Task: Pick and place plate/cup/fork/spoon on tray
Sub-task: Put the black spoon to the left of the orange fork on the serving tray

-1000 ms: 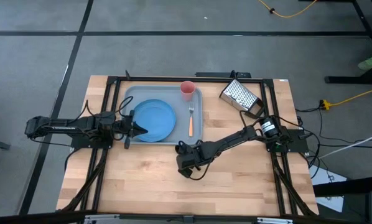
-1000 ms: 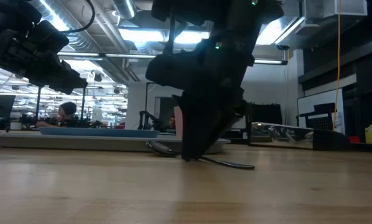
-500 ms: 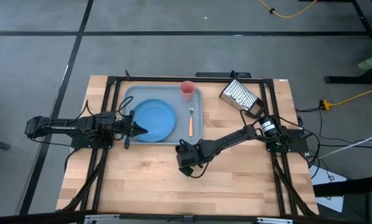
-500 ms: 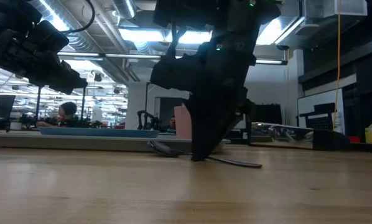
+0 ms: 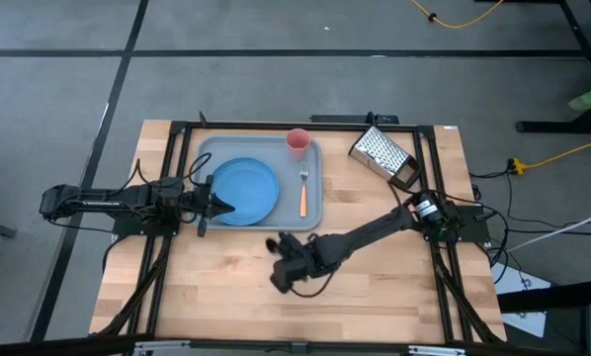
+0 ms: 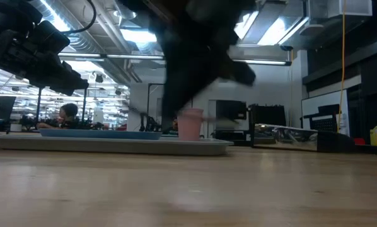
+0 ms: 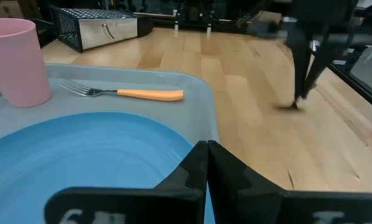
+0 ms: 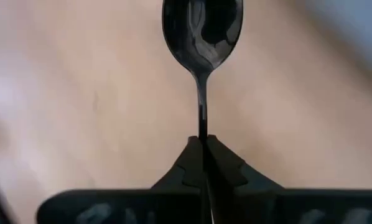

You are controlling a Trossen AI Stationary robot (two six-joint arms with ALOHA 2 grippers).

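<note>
Wooden tabletop (image 5: 226,297) fills the high view's middle; tray (image 5: 313,213), holding plate (image 5: 244,191), sits above and slightly left of the right gripper (image 5: 273,244), which pinches the spoon (image 8: 202,28) by its handle, bowl pointing forward. Left gripper (image 5: 228,208) rests closed over the plate.

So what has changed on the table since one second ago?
The right gripper, shut on the spoon, lifted it off the wood and moved left, away from the tray. The left gripper, plate, cup and fork stayed put.
</note>
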